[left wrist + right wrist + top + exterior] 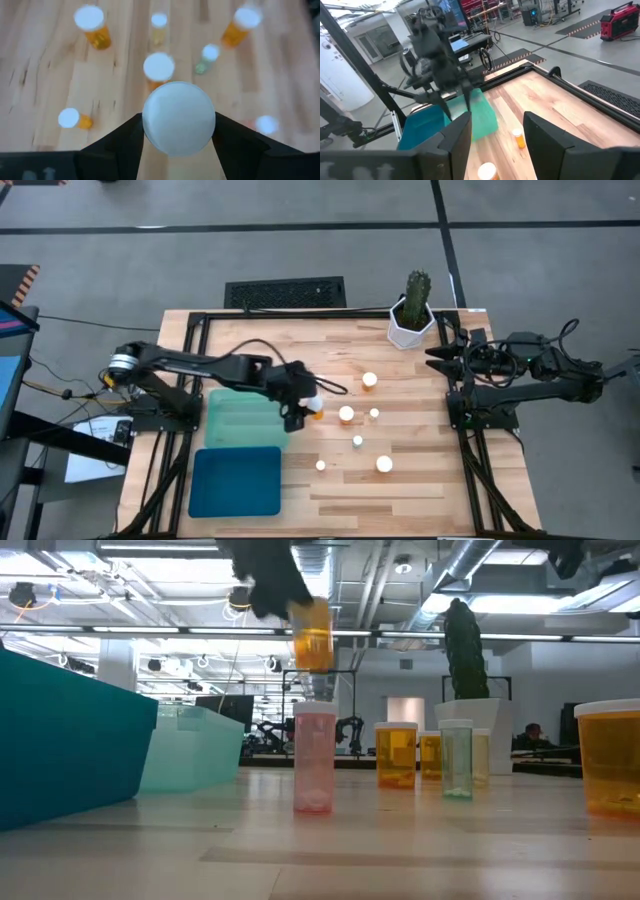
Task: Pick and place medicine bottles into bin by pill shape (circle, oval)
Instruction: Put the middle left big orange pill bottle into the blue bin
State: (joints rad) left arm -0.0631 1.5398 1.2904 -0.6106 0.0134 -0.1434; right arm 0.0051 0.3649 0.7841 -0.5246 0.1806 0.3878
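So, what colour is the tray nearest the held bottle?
Pale mint green tray, clearest in the high view.

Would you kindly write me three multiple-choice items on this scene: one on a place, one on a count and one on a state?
1. Where is the bottle in the left hand?
A) inside the dark teal tray
B) lifted above the table, beside the pale green tray
C) next to the cactus pot

2. How many bottles stand on the table?
A) three
B) nine
C) seven

3. How is the right hand?
A) open and empty
B) shut on a bottle
C) shut on the cactus

Answers:
1 B: the low view shows it hanging in the air.
2 C: the left wrist view shows seven white caps there.
3 A: its fingers stand apart with nothing between them.
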